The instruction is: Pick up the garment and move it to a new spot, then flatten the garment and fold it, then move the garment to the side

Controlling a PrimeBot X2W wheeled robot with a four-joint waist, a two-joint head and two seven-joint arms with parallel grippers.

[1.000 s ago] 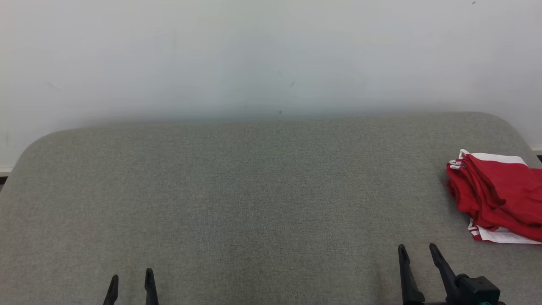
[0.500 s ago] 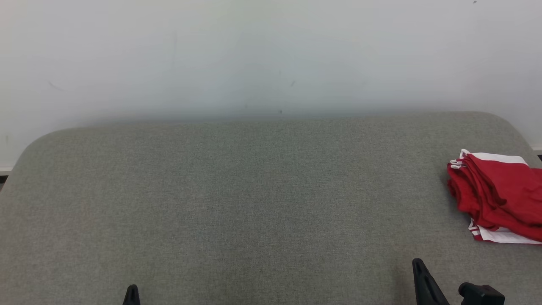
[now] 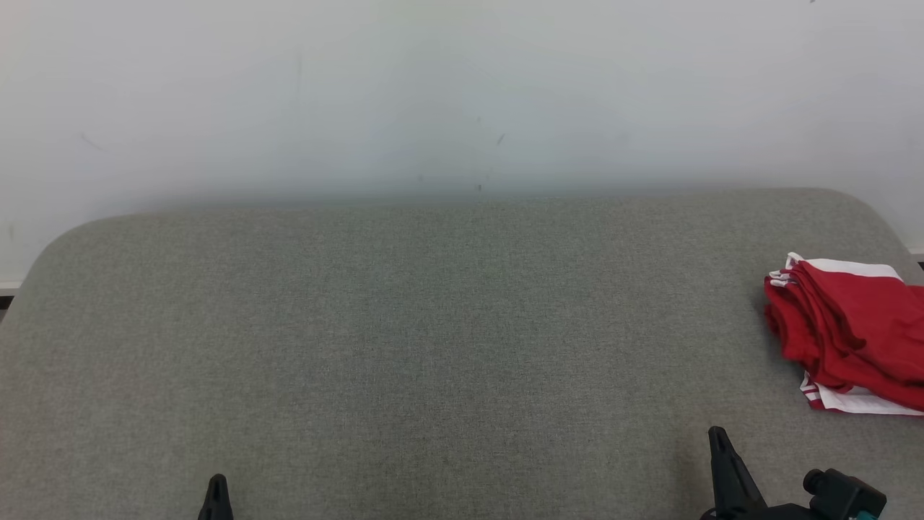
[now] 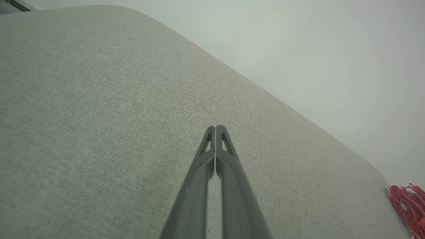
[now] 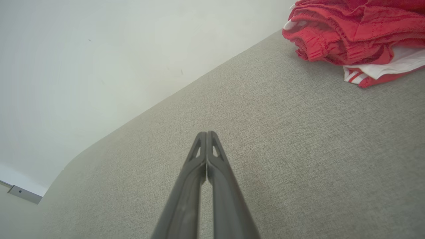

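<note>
The garment [image 3: 852, 332] is red with white trim and lies folded in a stack at the far right of the grey padded surface; it also appears as the garment [image 5: 358, 36] at the upper right of the right wrist view and the garment [image 4: 406, 207] at the right edge of the left wrist view. My left gripper [image 3: 216, 485] sits at the bottom left, shut and empty, as does the left gripper [image 4: 215, 127]. My right gripper [image 3: 717, 435] stands at the bottom right, below and left of the garment, shut with nothing in it, like the right gripper [image 5: 206, 133].
The grey fabric surface [image 3: 433, 347] has rounded far corners and meets a pale wall [image 3: 462, 94] at the back. The garment lies close to the surface's right edge.
Both grippers have shut; their fingers were spread a second ago. Both have drawn back toward the bottom of the head view. The garment has not moved.
</note>
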